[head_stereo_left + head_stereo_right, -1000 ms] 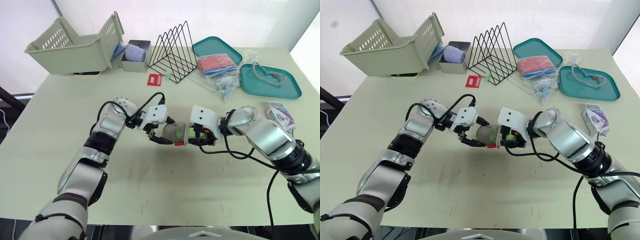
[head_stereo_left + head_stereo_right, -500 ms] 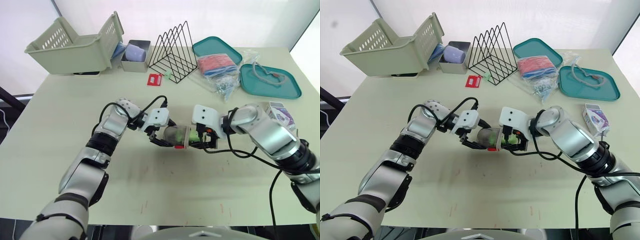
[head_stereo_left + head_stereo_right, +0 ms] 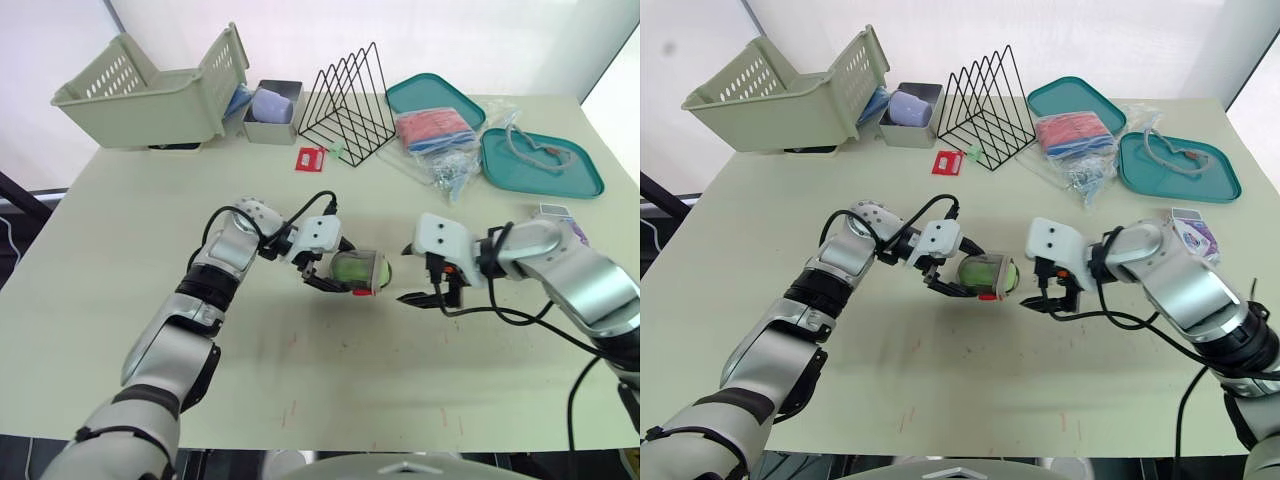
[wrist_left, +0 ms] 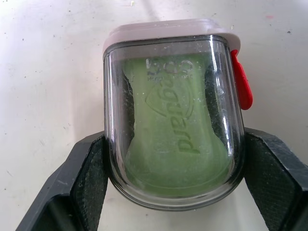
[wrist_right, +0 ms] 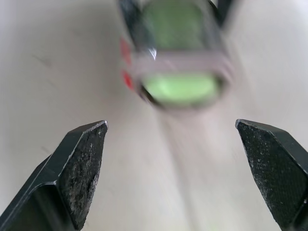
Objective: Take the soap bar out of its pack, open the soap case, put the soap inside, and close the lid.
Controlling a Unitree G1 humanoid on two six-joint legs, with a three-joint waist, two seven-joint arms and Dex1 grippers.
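Green soap bar (image 4: pixel 168 130), embossed face up, sits mostly inside the clear soap case (image 3: pixel 358 270). Your left pincer (image 3: pixel 338 278) is pinching the case across its rounded end, one black finger on each side wall.

- Clear shell has an open pale rim (image 4: pixel 168 30) at the end farthest from the left pincer's fingers; the soap's end sticks out there.
- Red latch (image 4: pixel 243 82) lies on one side wall, just beyond one left finger. It has not clicked home yet.
- Your right pincer (image 3: pixel 410 275) is spread wide and holds nothing. It points at the case's pale end, near it but apart.
- Soap pack (image 3: pixel 1188 230) lies well behind the right pincer, beside that arm.

Step in hand, by my judgement: putting the soap into the case, not yet finished.

Next move: close the right pincer and push the soap's end fully into the case. Keep the left pincer holding the case meanwhile, then close the lid. The smooth, rounded shell may slip, so push slowly.
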